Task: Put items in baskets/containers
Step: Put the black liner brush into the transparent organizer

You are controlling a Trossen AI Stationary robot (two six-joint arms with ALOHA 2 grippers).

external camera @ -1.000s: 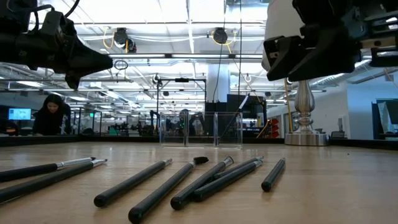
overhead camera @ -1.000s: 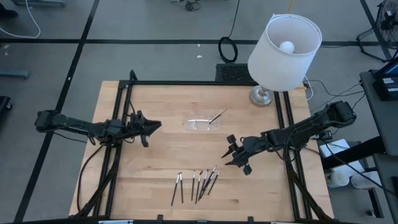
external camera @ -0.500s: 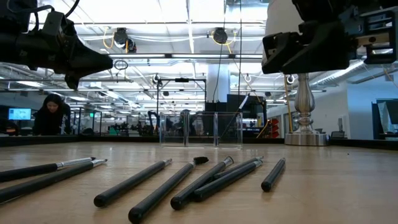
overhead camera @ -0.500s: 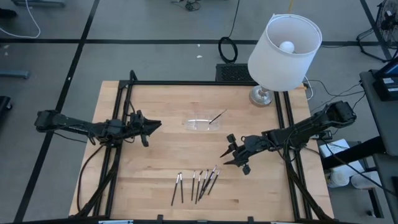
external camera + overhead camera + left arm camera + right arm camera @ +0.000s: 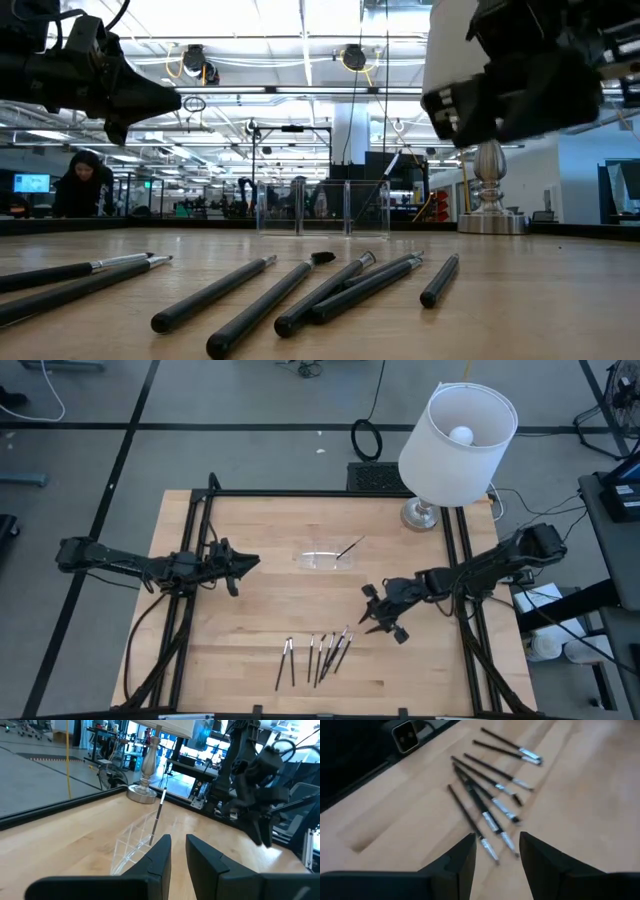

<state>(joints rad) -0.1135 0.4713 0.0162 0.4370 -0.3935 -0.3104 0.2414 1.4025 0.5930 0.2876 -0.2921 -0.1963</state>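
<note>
Wooden tabletop (image 5: 250, 620) with black rails along both sides, grey floor around it, and a big open workshop behind in the low view. No brand or label I can actually read anywhere; the small square tag the right wrist camera catches at the table edge is too blurry to make out.

Right gripper (image 5: 378, 619) hangs in the air just beside the pile of brushes (image 5: 318, 655), fingers spread with nothing between them. Its own camera looks straight down onto that pile (image 5: 490, 790), dark handles with silvery ferrules. Count from above: eight on the wood near the front edge, two of them lying a bit apart on the left-arm side, the other six bunched, some overlapping. The low view shows the same handles (image 5: 300, 290) fanned out flat on the table.

A ninth brush (image 5: 350, 546) sits in the clear tray (image 5: 322, 559), leaning over its rim. That tray is one single see-through box in the middle of the table, well apart from the pile. The left wrist view shows it best (image 5: 132, 845), brush (image 5: 159, 815) propped upright-ish inside.

Left gripper (image 5: 243, 565) hovers on its own side of the table, pointing at the tray, fingers (image 5: 157, 857) parted by a narrow gap, empty.

One white lamp (image 5: 458, 445) stands at the far corner.
</note>
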